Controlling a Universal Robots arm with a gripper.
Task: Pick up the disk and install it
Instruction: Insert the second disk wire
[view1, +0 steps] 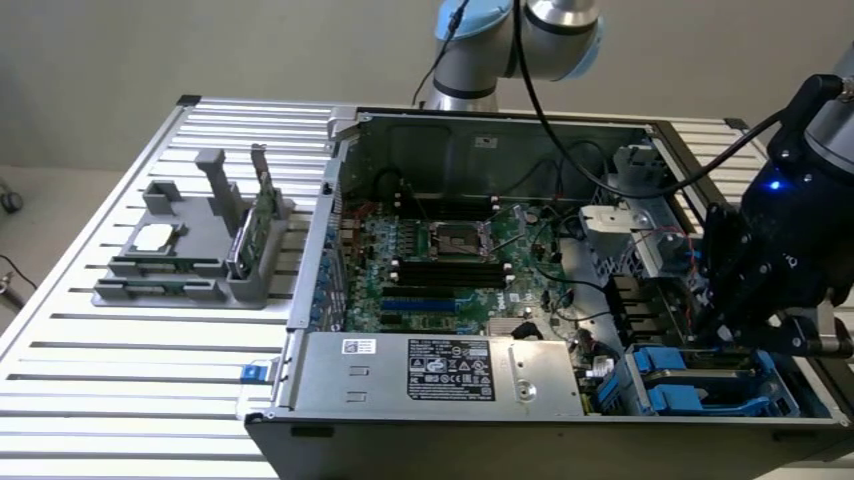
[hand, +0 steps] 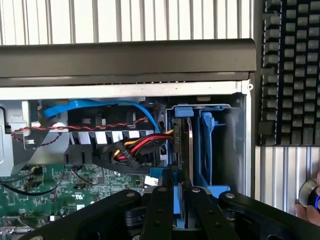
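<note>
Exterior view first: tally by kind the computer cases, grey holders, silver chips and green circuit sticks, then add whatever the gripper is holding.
Computer case: 1
Grey holder: 1
Silver chip: 1
Green circuit stick: 1
Disk, held: 1
Total: 5

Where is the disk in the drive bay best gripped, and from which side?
Grip the disk by its exposed edge, a finger on each flat face, from the case's open side: it stands on edge inside the drive bay. The pincer holds it so.
</note>
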